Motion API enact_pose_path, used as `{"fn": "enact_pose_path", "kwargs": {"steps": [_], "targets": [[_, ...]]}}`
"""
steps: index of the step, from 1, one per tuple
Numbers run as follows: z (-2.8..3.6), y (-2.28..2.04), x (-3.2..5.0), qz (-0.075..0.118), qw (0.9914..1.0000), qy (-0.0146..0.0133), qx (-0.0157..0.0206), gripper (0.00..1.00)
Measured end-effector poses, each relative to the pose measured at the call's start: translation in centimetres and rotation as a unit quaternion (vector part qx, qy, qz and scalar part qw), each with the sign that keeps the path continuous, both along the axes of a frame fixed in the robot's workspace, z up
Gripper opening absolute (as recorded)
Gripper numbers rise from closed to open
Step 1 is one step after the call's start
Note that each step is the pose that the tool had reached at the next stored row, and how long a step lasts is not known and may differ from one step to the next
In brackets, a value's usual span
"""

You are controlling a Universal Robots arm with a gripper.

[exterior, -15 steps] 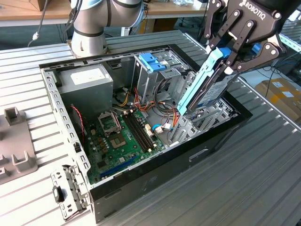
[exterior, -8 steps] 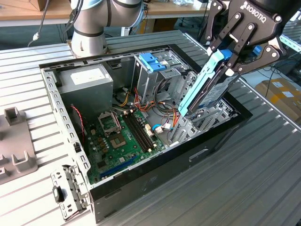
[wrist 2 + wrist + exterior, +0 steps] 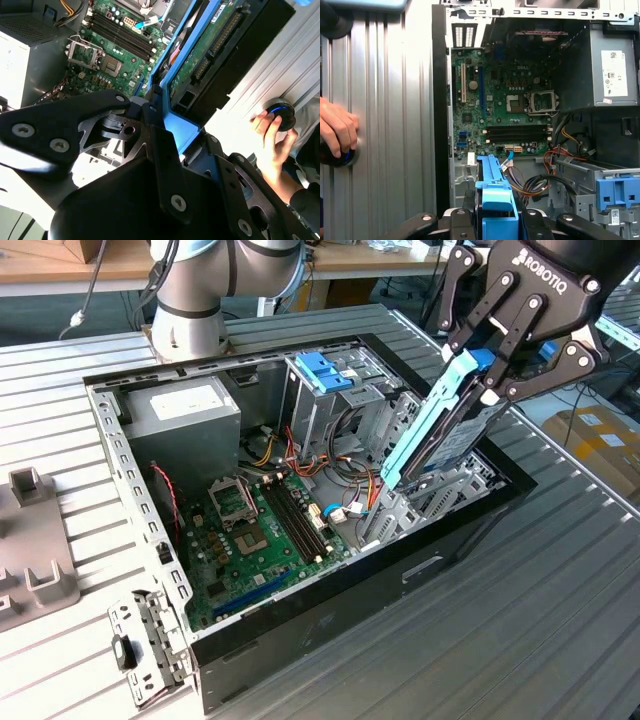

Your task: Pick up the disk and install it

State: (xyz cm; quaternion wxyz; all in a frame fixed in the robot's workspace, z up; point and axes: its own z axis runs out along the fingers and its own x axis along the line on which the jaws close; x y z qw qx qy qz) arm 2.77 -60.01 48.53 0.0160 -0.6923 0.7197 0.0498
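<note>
Closest to me, the ribbed metal bench (image 3: 500,640) is carrying an open computer case (image 3: 350,610) that is lying on its side with its insides facing up. Inside it, the green circuit board (image 3: 260,530) is lying flat on the case floor. Toward the exterior view's right, the hand (image 3: 492,378) is pinching the upper end of the disk (image 3: 440,430) between its black fingers. The disk is hanging steeply tilted, with its blue frame facing the middle of the case. Its top is sticking up above the case rim and its lower end is dipping among the metal bays and cables; I cannot tell whether it is touching them. In the second wrist view a person's hand (image 3: 272,145) is resting on a round black knob (image 3: 280,115) on the bench, just outside the case. Further back, a blue bracket (image 3: 325,370) is sitting on top of the metal drive cage, and the grey power supply (image 3: 185,410) is filling the far corner at the exterior view's left. Behind that, the arm's base (image 3: 190,300) is standing on the bench.
</note>
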Motion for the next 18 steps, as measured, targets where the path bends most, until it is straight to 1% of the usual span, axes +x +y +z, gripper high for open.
{"fn": "enact_pose_path", "kwargs": {"steps": [11,14,18], "targets": [[-0.41,-0.21,0.45,0.000,1.00000,0.0000,0.0000,0.37],[-0.57,-0.25,0.76,0.000,1.00000,0.0000,0.0000,0.37],[-0.72,-0.26,1.42,0.000,1.00000,0.0000,0.0000,0.37]]}}
